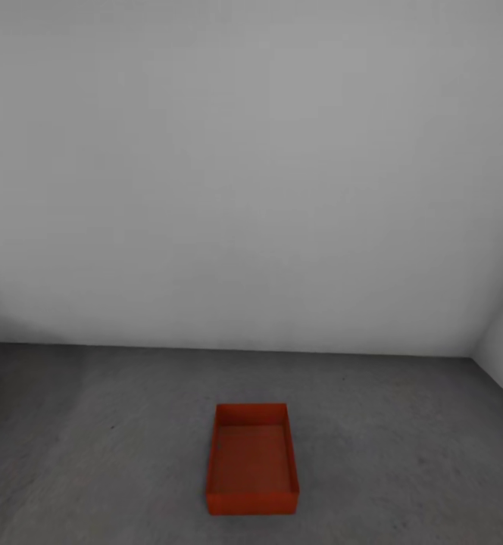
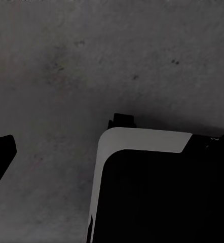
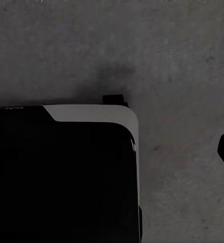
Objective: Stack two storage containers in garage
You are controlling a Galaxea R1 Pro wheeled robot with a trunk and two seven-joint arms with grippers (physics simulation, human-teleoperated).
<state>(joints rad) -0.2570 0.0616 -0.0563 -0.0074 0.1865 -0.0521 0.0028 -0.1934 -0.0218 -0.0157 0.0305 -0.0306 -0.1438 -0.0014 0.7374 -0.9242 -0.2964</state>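
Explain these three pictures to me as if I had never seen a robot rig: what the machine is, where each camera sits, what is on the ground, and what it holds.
This is a simulated wheeled robot with a trunk and two arms. The large picture comes from its head camera, looking forward and down. There you see one orange-red storage container, open and empty, standing on the dark grey concrete floor before a pale grey wall. The two small pictures come from cameras on the left and right wrists, pointing down at the same floor; the big black and white shape in each is probably the robot's own body. A dark sliver at the edge may be a finger, so whether either hand is open cannot be told. Nothing looks held.
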